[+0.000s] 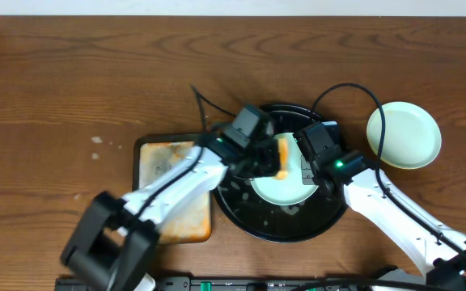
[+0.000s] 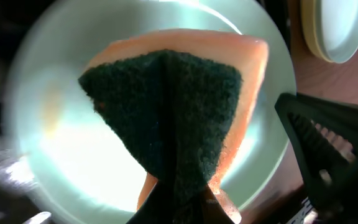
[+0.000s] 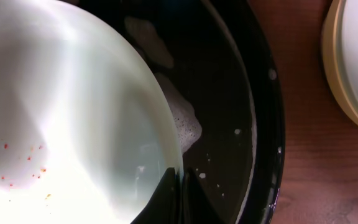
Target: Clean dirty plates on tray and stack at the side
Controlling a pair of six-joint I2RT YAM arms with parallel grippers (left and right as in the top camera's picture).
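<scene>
Presently the left tool [image 2: 179, 202] pinches a folded sponge [image 2: 166, 112], pressed on the mint plate [image 1: 285, 190] just ahead of it. The right tool [image 3: 178, 190] nips that plate's rim over the foamy black tray [image 1: 281, 233]. Two stacked plates [image 1: 404, 135] rest on the tabletop [image 1: 71, 81] to its right.

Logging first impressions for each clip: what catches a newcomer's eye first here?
The orange, green-faced sponge pinched in the left tool, over a mint plate at the centre. The right tool clamps that plate's rim above the foamy black tray; two stacked plates sit right of it.
</scene>
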